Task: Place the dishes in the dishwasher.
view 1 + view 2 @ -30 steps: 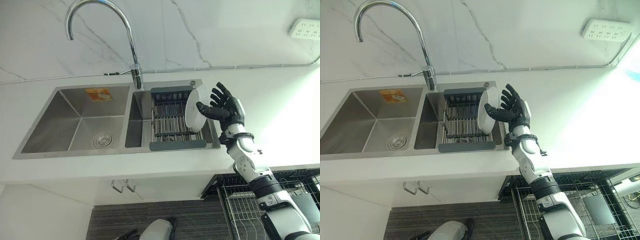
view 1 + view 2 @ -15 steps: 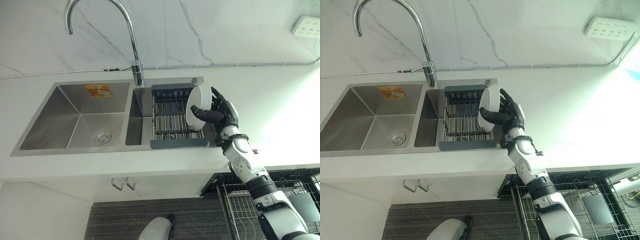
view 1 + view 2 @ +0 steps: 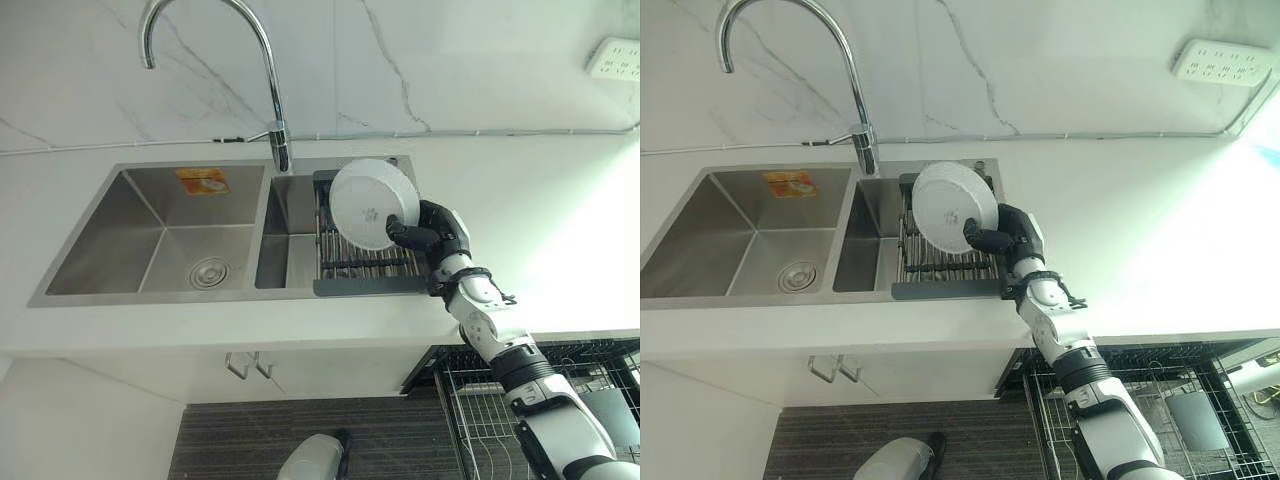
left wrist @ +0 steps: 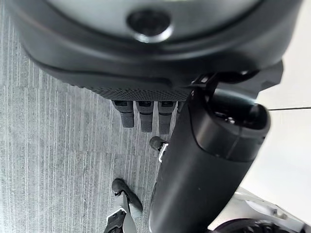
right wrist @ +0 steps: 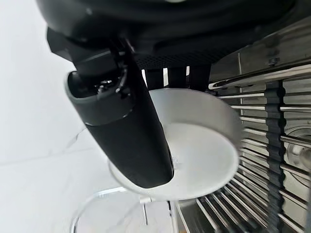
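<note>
Right hand (image 3: pixel 432 232) pinches white plate (image 3: pixel 373 203) by rim, thumb across face, plate tilted above drying rack (image 3: pixel 365 270) in sink (image 3: pixel 160 240). Dishwasher rack (image 3: pixel 490 410) below surface, apparently bare. Transfer not yet done.

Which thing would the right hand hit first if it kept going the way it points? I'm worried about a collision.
Probably the faucet; the right hand, gripping the white plate, points across the drying rack toward it, though depth is unclear.

White plate (image 5: pixel 204 145) pinched in right hand (image 5: pixel 126 121)
</note>
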You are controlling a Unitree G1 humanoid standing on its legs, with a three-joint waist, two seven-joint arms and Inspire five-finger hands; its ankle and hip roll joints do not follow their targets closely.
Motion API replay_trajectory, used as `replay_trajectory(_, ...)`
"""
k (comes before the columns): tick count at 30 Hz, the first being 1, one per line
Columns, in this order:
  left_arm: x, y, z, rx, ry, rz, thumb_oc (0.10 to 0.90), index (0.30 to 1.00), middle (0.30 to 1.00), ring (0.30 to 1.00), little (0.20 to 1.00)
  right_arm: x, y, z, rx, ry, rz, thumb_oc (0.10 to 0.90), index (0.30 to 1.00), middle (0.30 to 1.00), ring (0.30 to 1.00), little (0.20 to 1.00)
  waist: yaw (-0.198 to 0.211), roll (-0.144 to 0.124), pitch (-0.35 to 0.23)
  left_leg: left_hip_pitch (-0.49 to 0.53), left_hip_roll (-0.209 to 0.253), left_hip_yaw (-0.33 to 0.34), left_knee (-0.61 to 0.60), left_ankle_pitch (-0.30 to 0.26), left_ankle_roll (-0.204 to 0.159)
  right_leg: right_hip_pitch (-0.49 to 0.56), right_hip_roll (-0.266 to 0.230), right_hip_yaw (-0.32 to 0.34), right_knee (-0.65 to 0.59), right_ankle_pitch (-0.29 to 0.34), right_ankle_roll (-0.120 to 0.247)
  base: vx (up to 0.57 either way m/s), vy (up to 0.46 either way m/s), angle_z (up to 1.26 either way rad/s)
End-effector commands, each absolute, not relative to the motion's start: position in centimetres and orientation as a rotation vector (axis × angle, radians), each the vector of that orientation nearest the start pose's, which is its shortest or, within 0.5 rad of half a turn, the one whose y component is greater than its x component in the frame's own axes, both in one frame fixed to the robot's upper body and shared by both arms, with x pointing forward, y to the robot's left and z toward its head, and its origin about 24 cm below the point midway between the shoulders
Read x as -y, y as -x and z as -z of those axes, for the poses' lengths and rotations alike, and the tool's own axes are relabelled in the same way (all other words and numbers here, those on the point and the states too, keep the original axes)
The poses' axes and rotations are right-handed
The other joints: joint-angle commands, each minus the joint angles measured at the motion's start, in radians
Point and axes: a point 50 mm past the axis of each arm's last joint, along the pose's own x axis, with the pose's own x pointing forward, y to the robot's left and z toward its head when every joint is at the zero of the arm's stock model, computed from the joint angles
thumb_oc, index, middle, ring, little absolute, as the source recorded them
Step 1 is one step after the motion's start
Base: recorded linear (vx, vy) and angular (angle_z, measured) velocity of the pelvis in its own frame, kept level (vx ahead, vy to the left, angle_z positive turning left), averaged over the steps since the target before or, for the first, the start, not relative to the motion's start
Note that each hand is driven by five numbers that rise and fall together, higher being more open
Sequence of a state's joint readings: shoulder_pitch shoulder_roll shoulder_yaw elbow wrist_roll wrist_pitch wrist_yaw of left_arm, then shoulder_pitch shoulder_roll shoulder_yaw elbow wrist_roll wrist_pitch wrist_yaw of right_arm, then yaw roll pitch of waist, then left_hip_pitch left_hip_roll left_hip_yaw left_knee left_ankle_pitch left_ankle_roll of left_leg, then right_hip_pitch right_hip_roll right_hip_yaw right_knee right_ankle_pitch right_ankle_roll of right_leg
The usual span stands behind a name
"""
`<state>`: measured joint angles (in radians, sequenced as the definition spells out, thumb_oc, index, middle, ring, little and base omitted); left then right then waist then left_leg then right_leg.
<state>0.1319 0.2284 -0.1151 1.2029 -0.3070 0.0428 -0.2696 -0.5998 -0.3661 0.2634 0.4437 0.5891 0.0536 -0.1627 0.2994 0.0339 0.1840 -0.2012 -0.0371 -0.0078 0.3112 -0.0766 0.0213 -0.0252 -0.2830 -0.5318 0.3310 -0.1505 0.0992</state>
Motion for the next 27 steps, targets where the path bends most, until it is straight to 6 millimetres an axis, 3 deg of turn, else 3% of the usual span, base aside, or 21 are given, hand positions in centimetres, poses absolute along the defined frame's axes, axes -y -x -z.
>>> replay_trajectory(1,-23.2,-2.9,16.7,-1.362,0.132,-0.01,0.8,0.9,0.9,0.9,0.9,15.1,-36.8,-13.6,0.097,-0.086,-0.102,0.4,0.3,0.3,0.3,0.3,0.009,-0.006,-0.033,-0.007,0.044,-0.029,-0.011,-0.102,-0.053,0.05,-0.028,0.033,-0.031,-0.061,0.073,0.0,0.0,0.0)
replay_trajectory(5,-23.2,-2.9,16.7,-1.361,0.132,-0.011,0.8,0.9,0.9,0.9,0.9,15.0,-36.7,-13.9,0.127,-0.104,-0.1,0.4,0.3,0.3,0.3,0.3,0.006,-0.009,-0.034,-0.003,0.049,-0.021,-0.011,-0.104,-0.053,0.049,-0.028,0.034,-0.031,-0.059,0.074,-0.02,-0.007,0.0)
replay_trajectory(11,-23.0,-3.0,16.8,-1.357,0.13,-0.009,0.8,0.9,0.9,0.9,0.9,14.0,-35.9,-16.3,0.301,-0.237,-0.155,0.4,0.3,0.3,0.3,0.3,-0.008,-0.014,-0.037,0.003,0.063,0.005,-0.011,-0.107,-0.054,0.043,-0.031,0.037,-0.031,-0.053,0.079,-0.06,-0.029,-0.01)
replay_trajectory(12,-22.8,-3.1,16.8,-1.355,0.129,-0.008,0.8,0.9,0.9,0.9,0.9,13.5,-34.9,-18.1,0.422,-0.359,-0.186,0.4,0.3,0.3,0.3,0.3,-0.026,-0.017,-0.041,0.01,0.075,0.026,-0.011,-0.112,-0.054,0.035,-0.031,0.044,-0.031,-0.052,0.08,-0.09,-0.048,-0.04)
replay_trajectory(13,-22.8,-3.1,16.8,-1.356,0.128,-0.008,0.8,0.9,0.9,0.9,0.9,13.5,-34.9,-18.2,0.425,-0.365,-0.188,0.4,0.3,0.3,0.3,0.3,-0.026,-0.017,-0.042,0.011,0.075,0.027,-0.011,-0.112,-0.054,0.034,-0.03,0.045,-0.031,-0.052,0.08,-0.15,-0.078,-0.21)
replay_trajectory(15,-22.6,-3.2,16.9,-1.36,0.126,-0.013,0.8,0.9,0.9,0.9,0.9,13.1,-32.9,-20.1,0.578,-0.535,-0.293,0.4,0.3,0.3,0.3,0.3,-0.067,-0.025,-0.053,0.024,0.091,0.06,-0.011,-0.123,-0.054,0.011,-0.026,0.07,-0.031,-0.046,0.08,-0.12,-0.068,-0.29)
replay_trajectory(25,-22.6,-3.2,17.0,-1.391,0.072,0.02,0.8,0.9,0.9,0.9,0.9,14.7,-29.3,-22.9,0.778,-0.622,-0.32,0.4,0.3,0.3,0.3,0.3,-0.156,-0.036,-0.072,0.048,0.122,0.131,-0.011,-0.139,-0.058,-0.014,-0.007,0.133,-0.031,-0.038,0.08,-0.04,-0.069,-0.32)
replay_trajectory(27,-22.5,-3.6,17.0,-1.399,0.042,0.041,0.8,0.9,0.9,0.9,0.9,15.8,-28.1,-23.6,0.837,-0.627,-0.286,0.4,0.3,0.3,0.3,0.3,-0.197,-0.04,-0.077,0.061,0.128,0.153,-0.011,-0.148,-0.059,-0.025,0.004,0.17,-0.031,-0.038,0.08,-0.01,-0.114,-0.44)
